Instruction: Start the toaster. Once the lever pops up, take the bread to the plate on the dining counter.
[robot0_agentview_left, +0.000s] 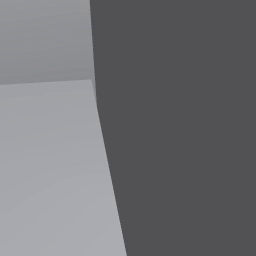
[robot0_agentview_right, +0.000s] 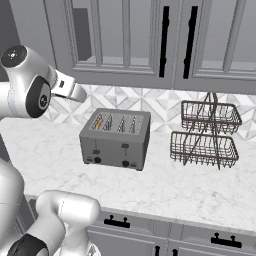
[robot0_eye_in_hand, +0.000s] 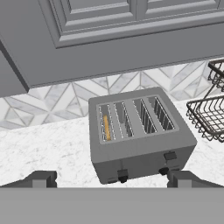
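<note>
Grey metal toaster (robot0_agentview_right: 116, 138) stands on a white marble counter (robot0_agentview_right: 200, 192) against a patterned tile backsplash (robot0_agentview_right: 160, 105), below grey wall cabinets (robot0_agentview_right: 130, 40) with dark handles. The left base view is taken up by flat grey surfaces, a darker panel to the right of paler ones; what they belong to cannot be made out. In the hand view the toaster is seen from above and in front: four slots run across its top, and two levers and two knobs sit on its front face. The bread (robot0_eye_in_hand: 106, 127) stands on edge in the leftmost slot, sunk so that only a thin tan-orange strip of its top edge shows; its faces are hidden inside the slot. In the right base view the same strip shows as a small orange mark in the slot nearest the arm. A two-tier wire basket rack (robot0_agentview_right: 207, 132) stands on the counter to the right of the toaster, apart from it; the hand view cuts it off at the right edge. The gripper (robot0_eye_in_hand: 111, 178) is before the toaster's front, its two dark fingertips (robot0_eye_in_hand: 41, 178) spread wide apart with nothing between them, clear of the toaster.
</note>
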